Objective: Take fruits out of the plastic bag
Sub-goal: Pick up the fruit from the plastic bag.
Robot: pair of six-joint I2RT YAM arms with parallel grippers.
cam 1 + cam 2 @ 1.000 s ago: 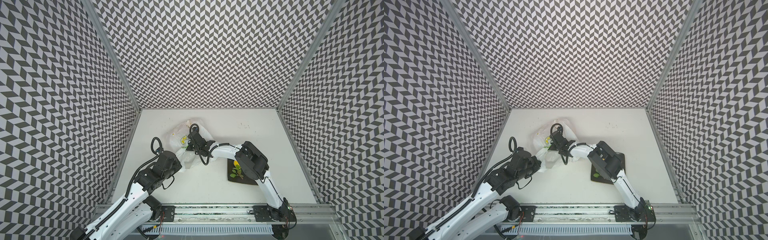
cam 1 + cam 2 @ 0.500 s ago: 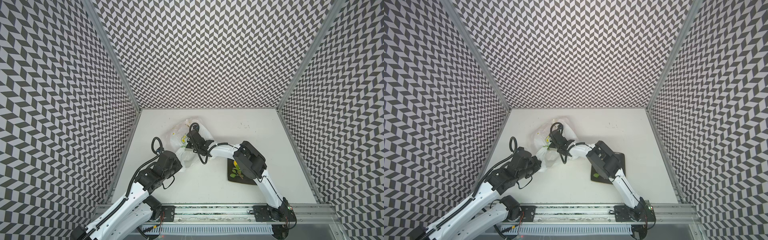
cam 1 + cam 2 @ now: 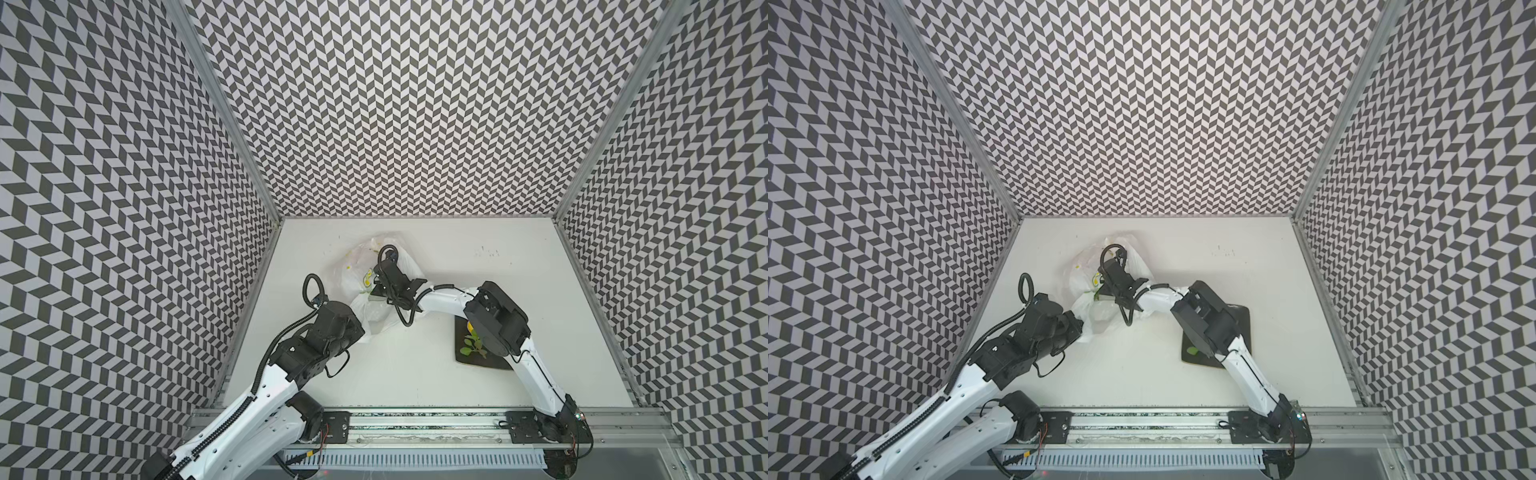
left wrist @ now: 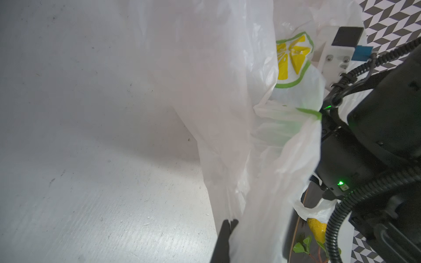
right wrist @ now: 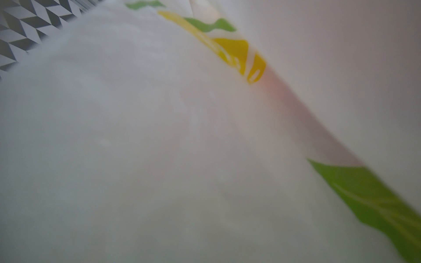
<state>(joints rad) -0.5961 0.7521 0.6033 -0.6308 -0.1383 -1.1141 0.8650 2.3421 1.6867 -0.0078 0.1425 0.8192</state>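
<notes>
The plastic bag (image 3: 365, 270) lies crumpled at the table's middle left, white with lemon prints. My left gripper (image 4: 228, 224) is shut on a fold of its near edge; in both top views it sits at the bag's near corner (image 3: 1082, 332). My right gripper (image 3: 379, 289) reaches into the bag's mouth, and its fingers are hidden by film. The right wrist view shows mostly bag film (image 5: 159, 136) with a faint reddish tint behind it. Of the fruits, a yellow one (image 4: 316, 227) and a green leafy sprig (image 3: 471, 347) lie on the dark plate.
The dark square plate (image 3: 1241, 324) sits right of the bag, partly under my right arm's elbow (image 3: 496, 311). Patterned walls close in the left, right and far sides. A metal rail (image 3: 415, 419) runs along the near edge.
My right arm has pushed slightly farther into the bag. My left gripper has kept its hold on the bag's edge.
</notes>
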